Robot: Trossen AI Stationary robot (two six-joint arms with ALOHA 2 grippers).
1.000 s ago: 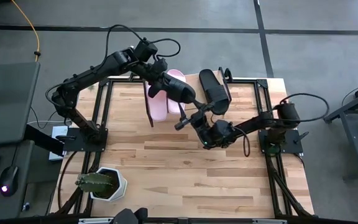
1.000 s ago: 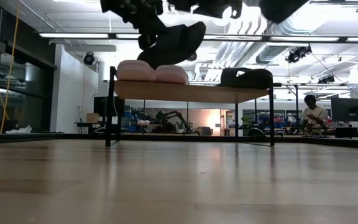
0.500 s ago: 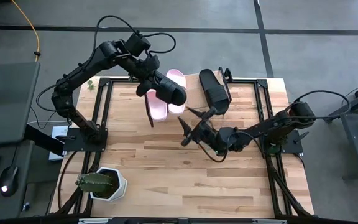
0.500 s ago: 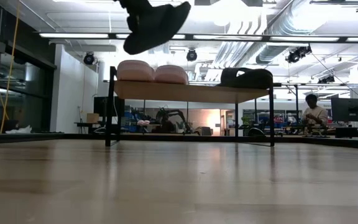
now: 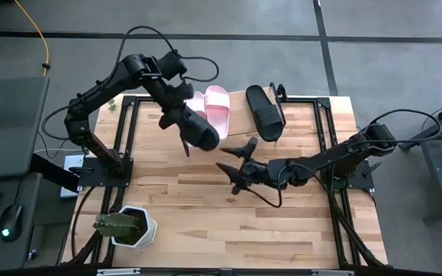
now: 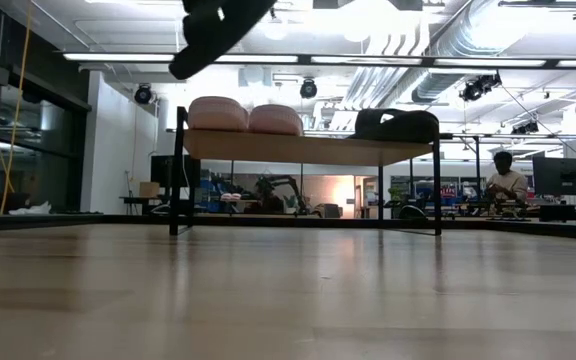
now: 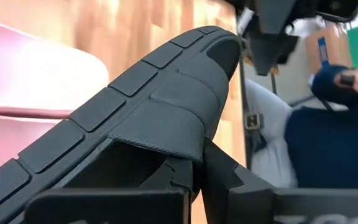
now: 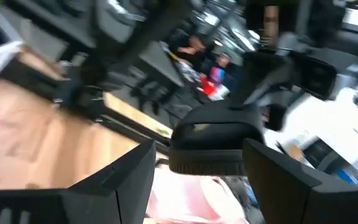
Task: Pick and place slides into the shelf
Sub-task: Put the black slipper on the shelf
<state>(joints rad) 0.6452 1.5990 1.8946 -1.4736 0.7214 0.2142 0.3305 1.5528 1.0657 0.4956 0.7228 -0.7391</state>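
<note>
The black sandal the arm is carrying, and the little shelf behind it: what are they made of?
The black sandal looks like matte moulded foam or rubber: its sole shows blocky tread ridges. The shelf seems a pale wood board on thin black legs, probably metal.

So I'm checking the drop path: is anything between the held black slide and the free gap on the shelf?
Nothing visible: the left gripper holds the black slide beside the shelf, gap unblocked.

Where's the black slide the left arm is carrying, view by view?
High: black rubber slide sandal, centre-left, held by the left end effector beside the pink slides.
Low: top edge, left of centre.
Left wrist: fills the foreground.
Right wrist: centre.
Shared landmark: pink slides.
</note>
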